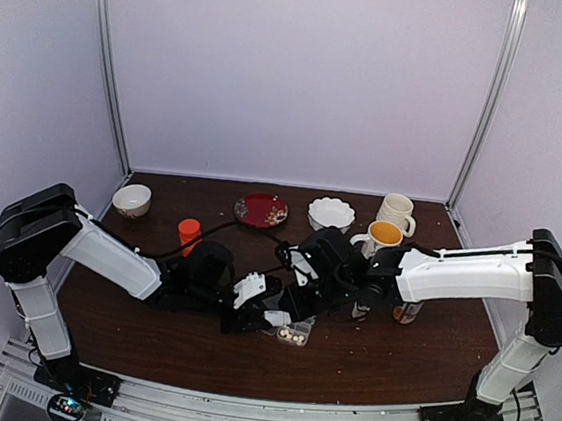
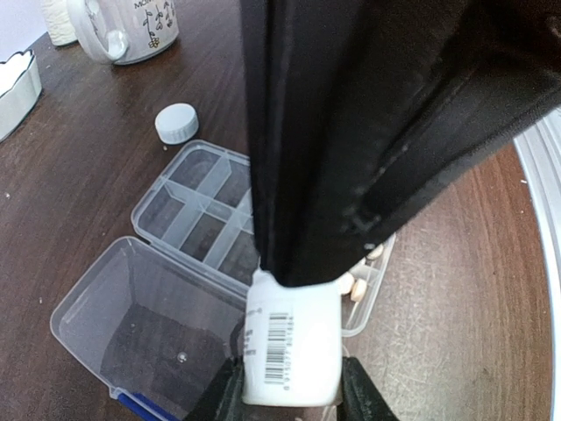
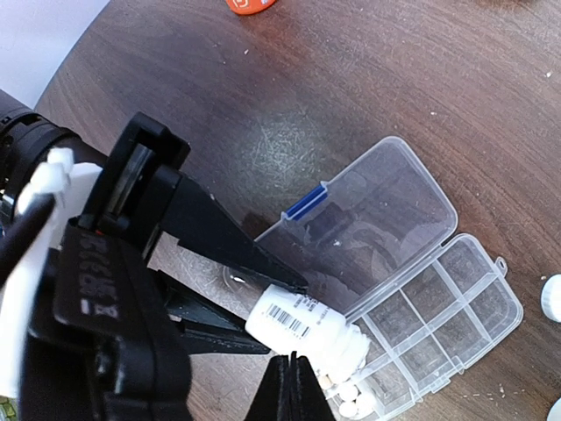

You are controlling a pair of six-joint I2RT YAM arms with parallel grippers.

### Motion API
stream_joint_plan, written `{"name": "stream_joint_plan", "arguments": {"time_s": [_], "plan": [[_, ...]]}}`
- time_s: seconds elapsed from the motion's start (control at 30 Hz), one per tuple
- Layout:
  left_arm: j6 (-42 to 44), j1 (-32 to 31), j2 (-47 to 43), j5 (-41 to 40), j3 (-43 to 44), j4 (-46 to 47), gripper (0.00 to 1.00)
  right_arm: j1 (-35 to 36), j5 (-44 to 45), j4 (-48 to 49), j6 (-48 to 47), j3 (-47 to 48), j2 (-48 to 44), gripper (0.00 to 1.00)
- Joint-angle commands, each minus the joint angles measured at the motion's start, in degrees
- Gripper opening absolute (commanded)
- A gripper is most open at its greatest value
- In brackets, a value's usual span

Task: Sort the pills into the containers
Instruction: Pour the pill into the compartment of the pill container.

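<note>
A white pill bottle (image 2: 292, 346) with a barcode lies tilted between my left gripper's (image 2: 292, 388) fingers, which are shut on it. Its open mouth rests over an end cell of the clear pill box (image 3: 456, 307), the containers, whose lid (image 3: 377, 206) lies open flat. Several cream pills (image 3: 349, 401) sit in that end cell (image 2: 355, 286); the other cells look empty. My right gripper (image 3: 291, 368) is shut with nothing in it, its tips just beside the bottle's neck. From above, both grippers meet over the box (image 1: 293, 334).
A grey-white cap (image 2: 177, 123) lies beyond the box, with another at the right edge of the right wrist view (image 3: 552, 295). At the back stand two mugs (image 1: 383, 236), a white bowl (image 1: 331, 214), a red plate (image 1: 261, 209), a small bowl (image 1: 131, 200) and an orange bottle (image 1: 189, 233).
</note>
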Motion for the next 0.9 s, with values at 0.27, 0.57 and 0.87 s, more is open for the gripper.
{"name": "stream_joint_plan", "arguments": {"time_s": [0.27,0.57,0.87], "plan": [[1.46,-1.56,-1.18,0.68,1.22,3.10,0.00,0.17,3.48,-0.16,-0.35,-2.27,-4.09,0.00],[1.64,-1.70,-0.46,0.89,2.99,1.78,0.00,0.17,3.96,0.29,-0.12,-4.13,-3.81,0.00],[1.64,-1.90,0.59,0.93,4.98,0.46,0.00,0.19,3.85,1.02,0.18,-5.27,-4.74,0.00]]}}
